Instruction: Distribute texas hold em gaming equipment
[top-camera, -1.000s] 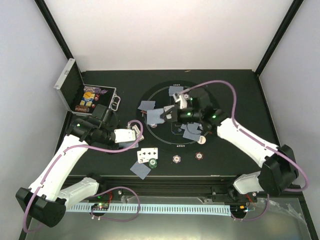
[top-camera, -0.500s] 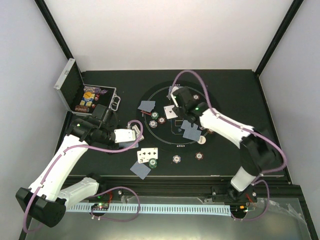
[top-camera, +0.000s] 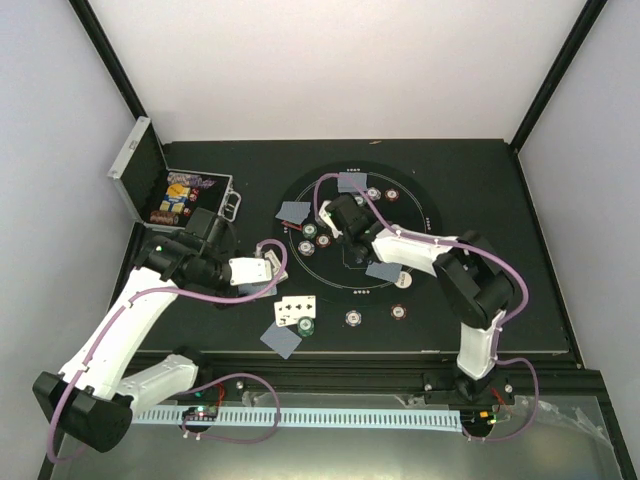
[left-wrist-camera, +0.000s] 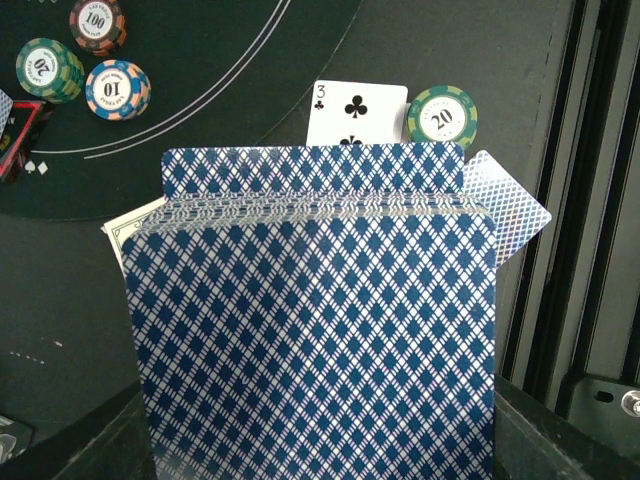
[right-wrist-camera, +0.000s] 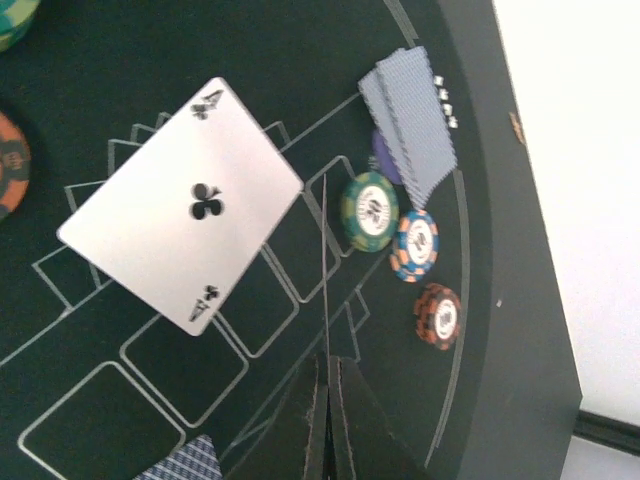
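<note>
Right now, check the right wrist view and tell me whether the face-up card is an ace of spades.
No, the face-up card shows a club pip at its centre and beside each A.

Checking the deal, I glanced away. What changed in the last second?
The right arm folded and swung left across the round mat; its hand is now beside a face-up ace of clubs. The chips left of centre, covered a second ago, now show. The left hand, its deck and the other cards stayed put.
</note>
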